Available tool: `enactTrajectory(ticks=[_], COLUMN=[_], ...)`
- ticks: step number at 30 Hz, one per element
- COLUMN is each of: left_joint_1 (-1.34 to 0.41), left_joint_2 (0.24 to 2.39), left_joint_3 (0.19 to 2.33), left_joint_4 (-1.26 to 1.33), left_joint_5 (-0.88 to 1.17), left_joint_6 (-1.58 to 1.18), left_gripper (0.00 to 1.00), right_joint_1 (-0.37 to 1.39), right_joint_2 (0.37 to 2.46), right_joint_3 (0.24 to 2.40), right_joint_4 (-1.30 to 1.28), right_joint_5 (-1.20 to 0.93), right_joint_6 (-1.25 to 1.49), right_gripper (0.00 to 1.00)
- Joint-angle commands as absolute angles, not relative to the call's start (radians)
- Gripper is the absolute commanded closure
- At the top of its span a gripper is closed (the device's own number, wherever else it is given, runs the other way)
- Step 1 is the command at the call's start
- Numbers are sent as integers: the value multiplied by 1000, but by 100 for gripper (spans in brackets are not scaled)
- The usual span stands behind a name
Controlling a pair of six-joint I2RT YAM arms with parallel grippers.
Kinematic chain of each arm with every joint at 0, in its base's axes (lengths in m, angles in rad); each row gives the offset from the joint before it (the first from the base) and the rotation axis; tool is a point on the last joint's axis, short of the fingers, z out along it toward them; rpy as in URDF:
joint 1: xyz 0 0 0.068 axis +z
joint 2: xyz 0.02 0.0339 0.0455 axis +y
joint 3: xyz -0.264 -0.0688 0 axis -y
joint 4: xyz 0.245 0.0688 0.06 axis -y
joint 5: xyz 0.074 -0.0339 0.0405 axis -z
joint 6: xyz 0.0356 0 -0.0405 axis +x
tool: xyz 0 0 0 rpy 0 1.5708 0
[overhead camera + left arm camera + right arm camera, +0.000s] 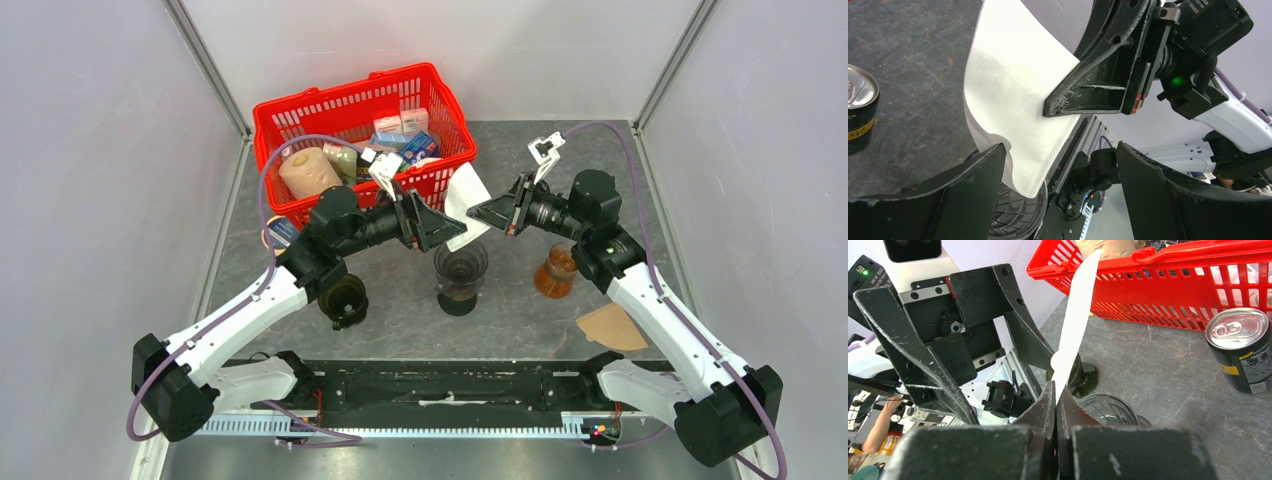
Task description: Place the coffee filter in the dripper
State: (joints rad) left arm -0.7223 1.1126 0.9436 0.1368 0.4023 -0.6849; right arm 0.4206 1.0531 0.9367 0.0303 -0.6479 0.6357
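Note:
A white paper coffee filter point(463, 203) hangs in the air just above the dark glass dripper point(460, 268) at the table's middle. My right gripper point(478, 214) is shut on the filter's edge; in the right wrist view the filter point(1075, 315) stands edge-on out of the closed gripper point(1055, 388), with the dripper point(1108, 410) below. My left gripper point(440, 226) is open beside the filter. In the left wrist view the filter point(1013, 100) hangs by the gripper's point(1060, 149) left finger point(973, 190), over the dripper point(1018, 215).
A red basket point(345, 92) full of groceries stands at the back, also in the right wrist view point(1198, 252). A black can point(343, 300) stands behind the dripper. A brown jar point(555, 272) and a brown paper filter point(612, 327) are to the right.

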Motion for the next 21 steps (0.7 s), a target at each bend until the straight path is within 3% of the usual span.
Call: enactTrajectory(ticks=[1, 21], left_joint_1=[-725, -725], left_joint_2=[1111, 1105], left_joint_3=[988, 978], left_joint_4=[153, 203], left_joint_5=[361, 430], left_joint_6=[-686, -737], left_gripper=[12, 12], right_joint_1=[419, 419], right_joint_2=[1037, 1014], right_joint_3=[977, 951], right_joint_4=[78, 112], right_joint_5=[-688, -665], right_joint_6=[635, 620], right_gripper=[100, 100])
